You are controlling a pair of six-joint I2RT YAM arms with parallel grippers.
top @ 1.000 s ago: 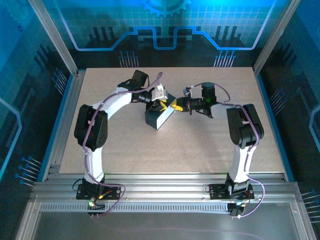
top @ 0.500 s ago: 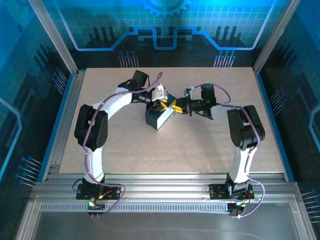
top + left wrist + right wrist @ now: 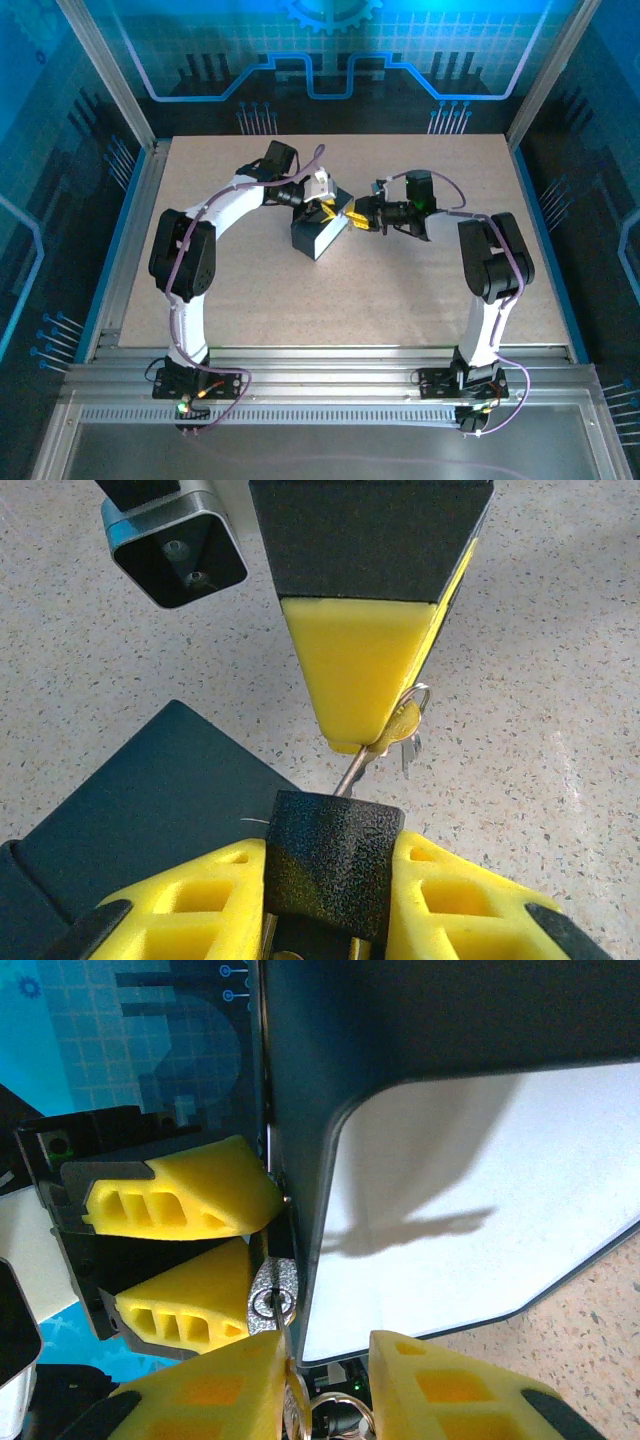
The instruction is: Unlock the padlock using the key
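**A:** From the left: what have the left fingers (image 3: 200, 900) got?

**B:** They're clenched on the black padlock (image 3: 330, 865), a yellow finger on each flank. It's held near the dark blue tin (image 3: 170, 790), with its keyway end turned toward the other arm.

**A:** And the key (image 3: 398, 730)?

**B:** Just right of the padlock. Its pale shaft appears to run into the lock, and the yellow head and ring hang clear above the tabletop (image 3: 560, 680).

**A:** How will it handle?

**B:** My guess is light, thin and stiff, with a small slick head that twists askew easily. I'd pinch the flat faces of the head close to the shaft, never the ring.

**A:** And the right fingers (image 3: 440, 1390)?

**B:** Released, by the look of it, with a plain gap between them. The key's head sits against the inner side of one tip, not centred in the gap. I can't tell whether that pad touches it.
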